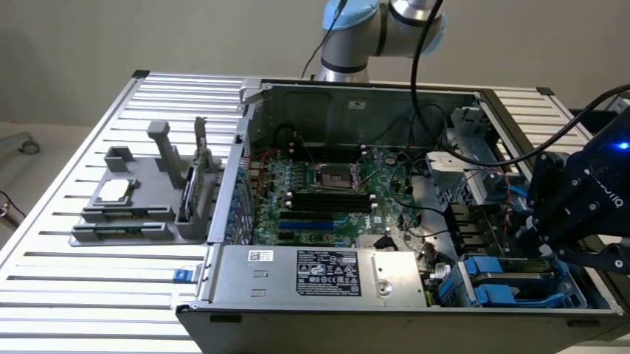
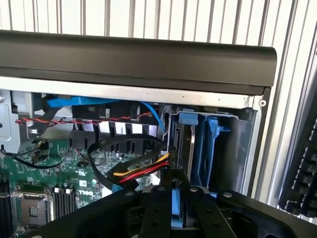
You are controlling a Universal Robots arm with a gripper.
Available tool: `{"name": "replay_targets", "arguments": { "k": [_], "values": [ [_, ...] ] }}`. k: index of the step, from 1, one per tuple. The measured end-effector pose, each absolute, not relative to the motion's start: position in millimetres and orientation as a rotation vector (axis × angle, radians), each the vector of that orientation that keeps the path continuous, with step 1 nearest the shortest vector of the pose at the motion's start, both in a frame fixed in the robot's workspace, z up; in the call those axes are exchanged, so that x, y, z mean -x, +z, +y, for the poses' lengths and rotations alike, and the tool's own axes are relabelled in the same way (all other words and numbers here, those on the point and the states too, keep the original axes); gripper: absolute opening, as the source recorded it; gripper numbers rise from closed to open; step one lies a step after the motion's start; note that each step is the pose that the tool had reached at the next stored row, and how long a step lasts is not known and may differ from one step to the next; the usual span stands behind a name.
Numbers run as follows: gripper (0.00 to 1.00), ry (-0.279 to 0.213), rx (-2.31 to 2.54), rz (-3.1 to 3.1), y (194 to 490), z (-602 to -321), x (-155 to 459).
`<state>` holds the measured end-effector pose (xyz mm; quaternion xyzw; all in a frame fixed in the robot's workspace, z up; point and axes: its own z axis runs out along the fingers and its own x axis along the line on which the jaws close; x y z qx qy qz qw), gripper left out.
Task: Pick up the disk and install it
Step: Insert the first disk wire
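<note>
Seemingly the pick-up was done. In the wrist view the claw (image 2: 177, 193) was closed on the disk (image 2: 184, 148), with a strip of its blue carrier pinched in the grip. The disk stood on edge straight ahead of the claw, at the mouth of the drive cage (image 2: 240, 144). A second blue bracket (image 2: 213, 144) sat just beside it, inside the cage. How deep the disk had gone could not be told, so I judged the installing begun but not finished. A yellow, red and black cable bundle (image 2: 143, 171) ran close beside the claw, and the motherboard (image 2: 49, 173) lay farther off to that same side.

In the exterior view the claw (image 1: 547, 251) hung over a corner of the open computer case (image 1: 364, 87). Blue carriers (image 1: 489, 269) showed in the cage directly beneath it; which one the claw held could not be made out there. The power supply box (image 1: 325, 276) filled the case's near wall, a little apart from the claw. Well away, outside the case, a grey fixture (image 1: 138, 221) on the worktop (image 1: 59, 295) held a small silver chip (image 1: 116, 190) and an upright card (image 1: 202, 177).
</note>
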<state>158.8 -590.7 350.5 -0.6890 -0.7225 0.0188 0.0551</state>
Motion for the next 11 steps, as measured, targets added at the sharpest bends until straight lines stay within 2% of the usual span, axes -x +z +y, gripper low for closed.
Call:
{"name": "replay_targets", "arguments": {
  "k": [11],
  "values": [
    [0.16, 0.080, 2.212, -2.095, 348.5, -590.7, -159.9]
  ]
}}
